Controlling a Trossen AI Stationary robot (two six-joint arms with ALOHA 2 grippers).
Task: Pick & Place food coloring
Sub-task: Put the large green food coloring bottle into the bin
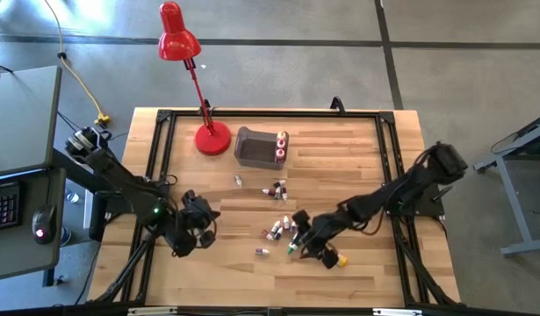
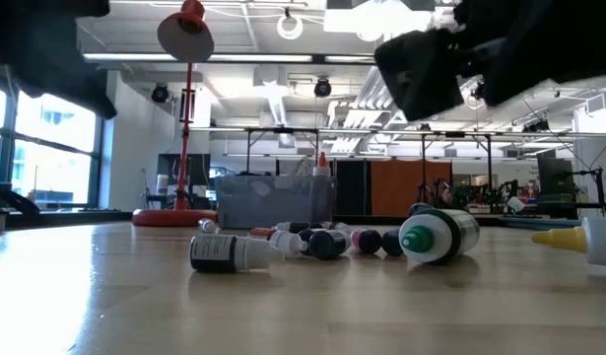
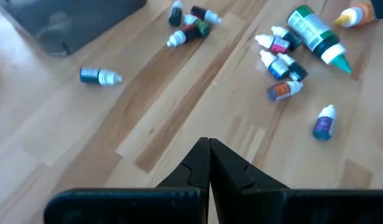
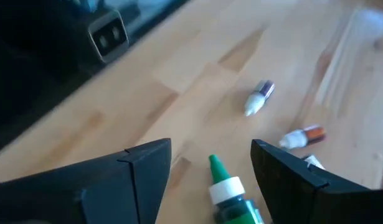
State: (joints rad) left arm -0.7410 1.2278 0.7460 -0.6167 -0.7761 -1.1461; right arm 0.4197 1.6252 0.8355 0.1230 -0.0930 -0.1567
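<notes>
Food coloring bottles lie scattered on their sides mid-table: a larger green one (image 1: 293, 246) (image 2: 436, 235) (image 4: 227, 193), a yellow one (image 1: 340, 260) (image 2: 578, 237), and several tiny white-capped ones (image 1: 277, 189) (image 3: 281, 59) (image 4: 260, 98). My right gripper (image 1: 306, 235) (image 4: 211, 146) is open and hovers above the green bottle's pointed cap, one finger on either side, not touching. In the low view it hangs well above the bottle (image 2: 431, 74). My left gripper (image 1: 198, 221) (image 3: 208, 146) is shut, above bare wood to the left of the bottles.
A grey translucent bin (image 1: 256, 147) (image 2: 273, 200) stands toward the far edge with a few bottles upright at its right end (image 1: 281, 147). A red desk lamp (image 1: 212, 139) stands left of it. A lone tiny bottle (image 1: 238, 180) (image 3: 99, 76) lies near the bin.
</notes>
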